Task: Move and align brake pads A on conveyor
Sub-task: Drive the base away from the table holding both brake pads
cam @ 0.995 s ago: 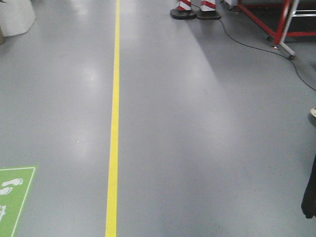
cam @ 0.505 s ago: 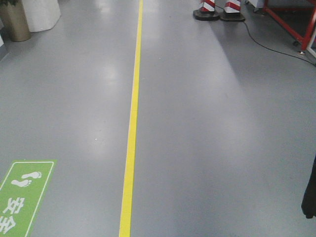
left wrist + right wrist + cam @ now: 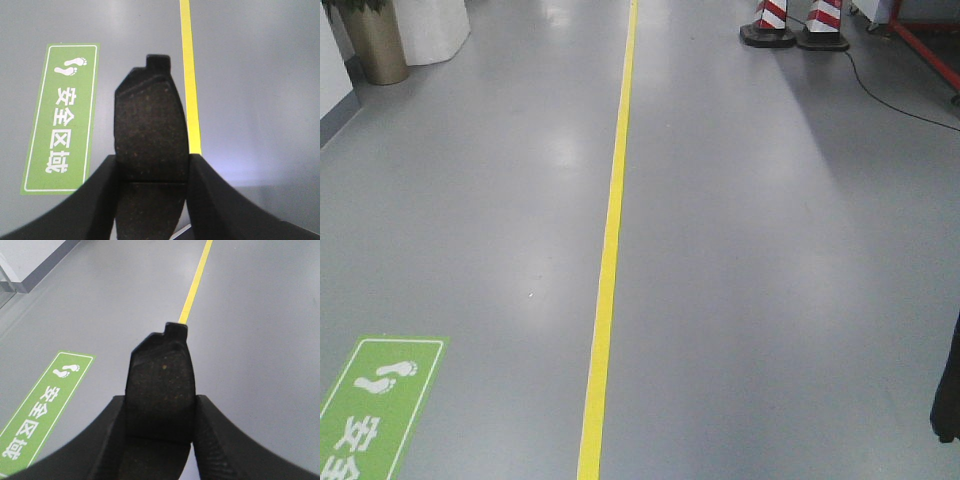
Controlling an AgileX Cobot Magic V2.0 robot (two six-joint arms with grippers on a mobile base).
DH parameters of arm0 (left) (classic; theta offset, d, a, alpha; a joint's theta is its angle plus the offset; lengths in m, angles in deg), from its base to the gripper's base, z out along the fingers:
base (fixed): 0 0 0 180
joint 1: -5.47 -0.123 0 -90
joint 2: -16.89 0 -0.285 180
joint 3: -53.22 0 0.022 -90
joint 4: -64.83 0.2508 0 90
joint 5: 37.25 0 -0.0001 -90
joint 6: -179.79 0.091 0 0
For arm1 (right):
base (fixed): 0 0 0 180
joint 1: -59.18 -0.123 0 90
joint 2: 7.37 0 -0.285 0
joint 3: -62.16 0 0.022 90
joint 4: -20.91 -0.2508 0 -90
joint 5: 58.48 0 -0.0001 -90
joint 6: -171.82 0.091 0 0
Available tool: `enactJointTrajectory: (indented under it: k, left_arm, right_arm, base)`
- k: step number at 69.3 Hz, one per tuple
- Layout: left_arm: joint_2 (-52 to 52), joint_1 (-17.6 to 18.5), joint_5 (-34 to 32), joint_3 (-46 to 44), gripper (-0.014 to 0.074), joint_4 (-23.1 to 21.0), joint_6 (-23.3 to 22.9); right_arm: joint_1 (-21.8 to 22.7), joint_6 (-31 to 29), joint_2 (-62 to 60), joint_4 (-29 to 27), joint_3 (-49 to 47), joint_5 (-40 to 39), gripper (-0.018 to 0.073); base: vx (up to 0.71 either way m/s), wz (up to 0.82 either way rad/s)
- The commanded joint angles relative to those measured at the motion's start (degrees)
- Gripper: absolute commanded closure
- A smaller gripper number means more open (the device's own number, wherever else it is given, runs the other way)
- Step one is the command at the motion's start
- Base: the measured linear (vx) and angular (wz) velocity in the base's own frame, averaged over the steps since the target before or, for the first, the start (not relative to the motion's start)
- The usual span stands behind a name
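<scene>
As both are judged stiff, weighty and gritty, one brake pad (image 3: pixel 150 115) is pinched across its edges by the left claw (image 3: pixel 152 169), another brake pad (image 3: pixel 160 375) by the right claw (image 3: pixel 159 407).

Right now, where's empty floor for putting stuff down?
Bare grey floor lies on both sides of the yellow line: left, between it, the green sign and the gold pot; right, up to the striped cones and cable. It is crowded at the far right, by the red frame. The left gripper and right gripper each grip a brake pad.
</scene>
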Motion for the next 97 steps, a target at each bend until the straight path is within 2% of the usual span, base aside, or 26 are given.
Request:
enactJointTrajectory:
  k: [1,32,97]
  left_arm:
    - [-0.38,0.35,-3.74,-1.54,0.0603,-0.05,-0.44]
    - [-0.38,0.35,3.28,-1.54,0.0603,-0.05,-0.44]
    - [-0.38,0.35,3.28,-1.54,0.0603,-0.05,-0.44]
  right_arm:
    - [0.18,-0.50,0.16,0.42,-1.67,-4.88,0.0568]
    - [0.18,-0.50,0.16,0.42,-1.67,-4.88,0.0568]
    - [0.18,-0.50,0.16,0.42,-1.67,-4.29,0.0568]
  base:
    - [0.27,-0.03]
    - [0.42,-0.07]
    - [0.63,0.00]
